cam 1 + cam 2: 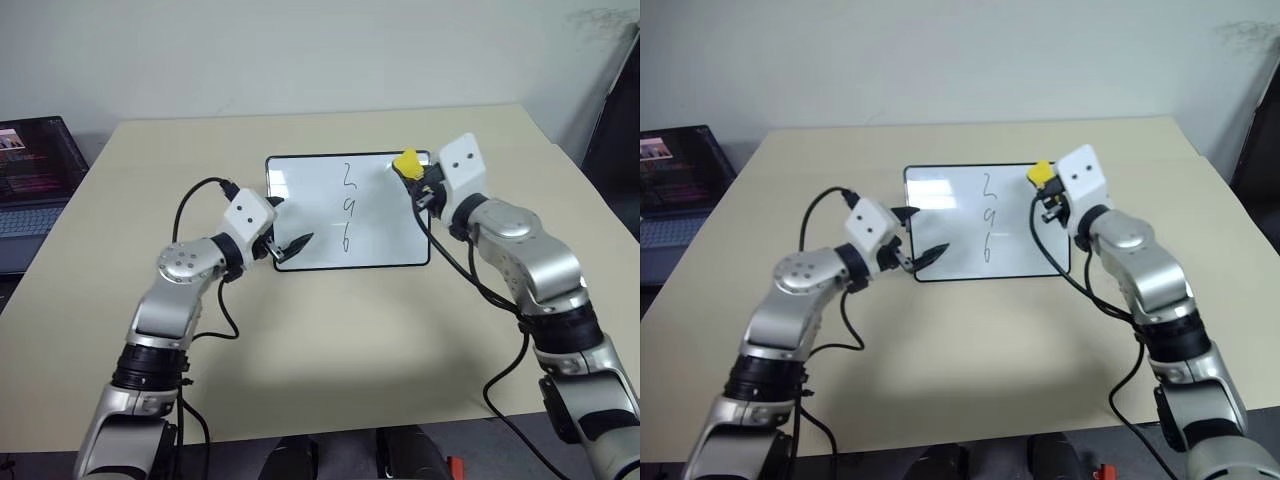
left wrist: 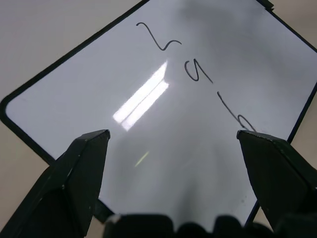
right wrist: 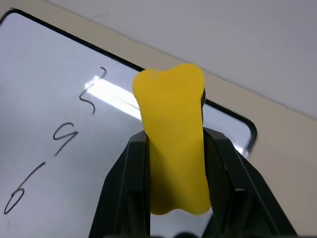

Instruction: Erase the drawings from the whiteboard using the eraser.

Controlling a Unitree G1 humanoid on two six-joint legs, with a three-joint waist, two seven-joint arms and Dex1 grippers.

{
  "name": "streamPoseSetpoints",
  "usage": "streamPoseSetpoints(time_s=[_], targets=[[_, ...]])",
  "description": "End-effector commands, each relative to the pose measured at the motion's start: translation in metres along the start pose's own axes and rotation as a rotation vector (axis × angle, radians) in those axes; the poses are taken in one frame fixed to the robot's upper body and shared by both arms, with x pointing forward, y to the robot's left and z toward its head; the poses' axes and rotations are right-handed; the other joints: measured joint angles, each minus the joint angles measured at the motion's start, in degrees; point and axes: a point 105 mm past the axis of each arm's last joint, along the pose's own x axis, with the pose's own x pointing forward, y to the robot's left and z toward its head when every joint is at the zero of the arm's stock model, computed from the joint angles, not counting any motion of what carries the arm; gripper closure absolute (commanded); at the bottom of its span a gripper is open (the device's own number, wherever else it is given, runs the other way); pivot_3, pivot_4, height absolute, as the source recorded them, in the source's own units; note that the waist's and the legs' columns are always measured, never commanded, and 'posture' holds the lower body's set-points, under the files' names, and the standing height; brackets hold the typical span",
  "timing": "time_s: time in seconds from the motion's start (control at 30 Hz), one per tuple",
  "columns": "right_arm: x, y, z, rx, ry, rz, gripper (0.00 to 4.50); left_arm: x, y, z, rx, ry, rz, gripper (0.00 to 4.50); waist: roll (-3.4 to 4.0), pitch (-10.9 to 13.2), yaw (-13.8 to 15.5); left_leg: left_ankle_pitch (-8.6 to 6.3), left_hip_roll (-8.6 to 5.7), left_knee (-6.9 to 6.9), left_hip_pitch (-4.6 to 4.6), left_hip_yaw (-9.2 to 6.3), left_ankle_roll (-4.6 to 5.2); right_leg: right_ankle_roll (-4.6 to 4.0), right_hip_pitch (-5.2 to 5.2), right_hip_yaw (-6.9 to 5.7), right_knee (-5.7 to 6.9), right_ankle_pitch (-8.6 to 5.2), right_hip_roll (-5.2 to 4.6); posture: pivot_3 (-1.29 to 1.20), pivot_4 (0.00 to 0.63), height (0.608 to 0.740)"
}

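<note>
The whiteboard [image 1: 310, 195] lies flat at the middle of the tan table, with a thin black frame. The drawings [image 1: 347, 207] are three thin black squiggles stacked in a column near the board's centre, also in the left wrist view [image 2: 198, 69]. My right gripper [image 3: 173, 141] is shut on the yellow eraser [image 1: 407, 163] and holds it just above the board's far right corner, right of the top squiggle. My left gripper [image 1: 290, 226] is open over the board's near left part, with the board's surface between its fingers [image 2: 84, 168].
An open laptop [image 1: 35, 170] stands off the table's left side. The table [image 1: 330, 350] spreads bare around the board. A dark object [image 1: 620, 120] rises at the far right edge. Black cables hang from both arms.
</note>
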Motion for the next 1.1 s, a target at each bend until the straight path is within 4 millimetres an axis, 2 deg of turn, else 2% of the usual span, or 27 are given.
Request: streamPoseSetpoints(time_s=[0.03, 0.33, 0.43, 0.6, 0.7, 0.97, 1.1], targets=[[0.008, -0.003, 0.02, -0.063, -0.09, 0.008, 3.36, -0.001, 0.005, 0.013, 0.031, -0.034, 0.08, 0.0, 0.0, 0.0, 0.07, 0.01, 0.01, 0.0, 0.0, 0.0, -0.01, 0.0, 0.0, 0.0, 0.01, 0.0, 0.0, 0.0, 0.15, 0.74], [0.032, -0.003, 0.028, -0.107, -0.141, 0.033, 3.36, 0.005, 0.006, 0.01, -0.003, -0.023, 0.214, 0.0, -0.01, -0.01, 0.04, 0.03, 0.0, 0.0, 0.01, 0.04, -0.06, -0.01, -0.03, 0.01, 0.02, 0.01, -0.01, 0.0, 0.15, 0.74], [0.036, -0.006, 0.031, -0.113, -0.154, 0.029, 3.36, 0.007, -0.001, 0.011, -0.028, -0.032, 0.206, 0.0, 0.0, 0.0, 0.07, 0.04, -0.02, 0.01, 0.0, 0.07, -0.09, -0.01, -0.03, 0.04, 0.02, 0.01, -0.03, 0.0, 0.15, 0.74], [0.041, -0.007, 0.034, -0.115, -0.166, 0.026, 3.36, 0.009, -0.03, 0.012, -0.136, -0.08, 0.137, 0.0, 0.0, -0.01, 0.01, 0.04, -0.01, 0.0, 0.0, 0.09, -0.1, -0.01, -0.04, 0.05, 0.01, 0.01, -0.05, 0.0, 0.15, 0.74], [0.043, -0.007, 0.035, -0.121, -0.171, 0.026, 3.36, 0.009, -0.036, 0.011, -0.165, -0.084, 0.134, 0.0, 0.0, -0.01, 0.02, 0.05, -0.01, 0.01, 0.0, 0.08, -0.1, -0.01, -0.04, 0.04, 0.04, 0.01, -0.04, 0.0, 0.15, 0.74], [0.049, -0.001, 0.038, -0.154, -0.182, 0.054, 3.36, 0.008, -0.028, 0.005, -0.189, -0.073, 0.199, 0.0, 0.0, -0.01, 0.01, 0.05, -0.01, 0.05, 0.01, 0.11, -0.1, -0.01, -0.04, 0.05, 0.09, 0.01, -0.03, 0.0, 0.15, 0.74], [0.052, 0.003, 0.04, -0.164, -0.19, 0.076, 3.36, 0.005, -0.031, -0.001, -0.155, -0.064, 0.19, 0.0, 0.0, -0.01, -0.05, 0.05, -0.01, 0.05, 0.02, 0.12, -0.11, -0.02, -0.04, 0.05, 0.09, 0.01, -0.04, 0.0, 0.15, 0.74]])
